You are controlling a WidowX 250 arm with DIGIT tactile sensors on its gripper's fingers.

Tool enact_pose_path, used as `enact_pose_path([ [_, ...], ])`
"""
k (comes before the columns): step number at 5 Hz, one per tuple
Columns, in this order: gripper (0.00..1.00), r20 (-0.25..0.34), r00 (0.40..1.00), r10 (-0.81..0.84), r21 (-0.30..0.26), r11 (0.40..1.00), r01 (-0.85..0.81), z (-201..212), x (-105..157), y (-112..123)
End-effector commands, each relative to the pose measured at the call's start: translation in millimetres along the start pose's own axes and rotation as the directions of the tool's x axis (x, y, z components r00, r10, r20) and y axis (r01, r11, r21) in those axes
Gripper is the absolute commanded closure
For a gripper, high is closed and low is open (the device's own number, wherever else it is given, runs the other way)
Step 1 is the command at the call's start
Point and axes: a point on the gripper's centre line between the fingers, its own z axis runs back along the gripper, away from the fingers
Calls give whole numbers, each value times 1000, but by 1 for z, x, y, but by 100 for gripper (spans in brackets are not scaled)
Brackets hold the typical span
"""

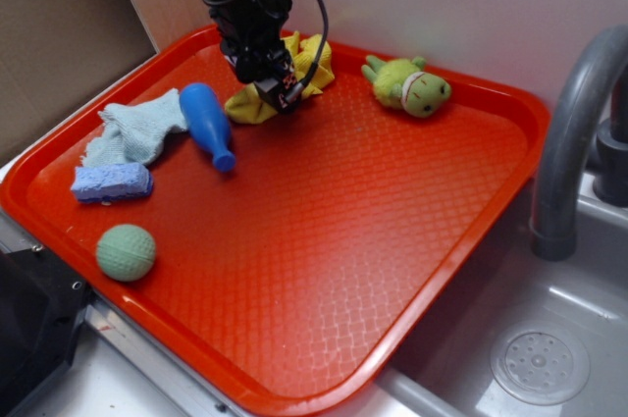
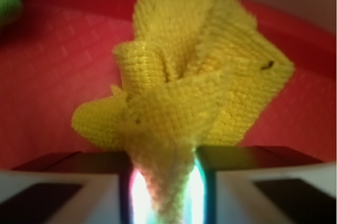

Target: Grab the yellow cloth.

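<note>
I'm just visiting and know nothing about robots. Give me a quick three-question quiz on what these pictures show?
1. True or false: the gripper is closing on the yellow cloth.
2. Which lies nearest the blue bottle? A) plush frog B) pale blue-green cloth C) green ball
3. What do all the items rest on?

Key: 1 true; 2 B; 3 the red tray.

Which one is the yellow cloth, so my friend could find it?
Look at the far edge of the red tray, under the black tool. The yellow cloth is the crumpled rag between the closing fingers there, brighter than the pale blue-green cloth and flatter than the frog toy.
</note>
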Motion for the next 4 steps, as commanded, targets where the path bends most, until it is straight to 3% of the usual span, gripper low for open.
enact_pose_path([
  [1, 100, 186, 982, 41, 23, 999, -46, 95, -22, 1],
  [2, 100, 207, 976, 72, -24, 997, -69, 153, -33, -35],
  [3, 100, 144, 981, 134, -114, 986, -118, 207, -19, -38],
  [4, 100, 102, 987, 125, -94, 989, -116, 203, -15, -41],
])
